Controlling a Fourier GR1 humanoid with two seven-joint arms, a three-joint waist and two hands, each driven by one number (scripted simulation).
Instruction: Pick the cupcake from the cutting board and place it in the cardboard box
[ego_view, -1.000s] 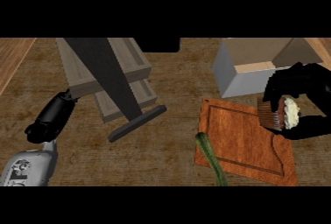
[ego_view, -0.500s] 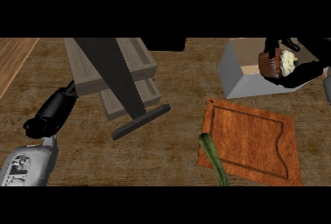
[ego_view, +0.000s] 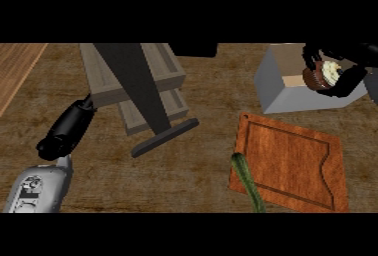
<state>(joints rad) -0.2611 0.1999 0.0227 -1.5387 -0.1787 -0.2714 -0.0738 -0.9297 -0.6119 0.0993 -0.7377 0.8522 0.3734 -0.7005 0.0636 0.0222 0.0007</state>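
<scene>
Now you are at the placing step: your right hand (ego_view: 341, 70), at the far right of the counter, has its fingers curled round the cupcake (ego_view: 322, 75) and holds it over the open top of the cardboard box (ego_view: 284, 82). The cupcake lies tilted on its side in the grasp, brown wrapper toward the left and pale frosting toward the right. Whether it touches the box's inside yet cannot be told from the head view.

The next move, as a judgement, calls for you to lower the cupcake inside the box walls, then uncurl the fingers and lift the hand away without catching the rim.

Your left hand (ego_view: 68, 131) shows at the near left, dark and closed-looking, but you cannot tell how its fingers stand. It grasps nothing you can see.

Counted: one cupcake, one cardboard box, one wooden cutting board (ego_view: 291, 162) at the near right with nothing on it, one green vegetable (ego_view: 247, 182) lying along the board's left edge, and two grey wooden trays (ego_view: 140, 85) with a dark bar across them at the far left.
</scene>
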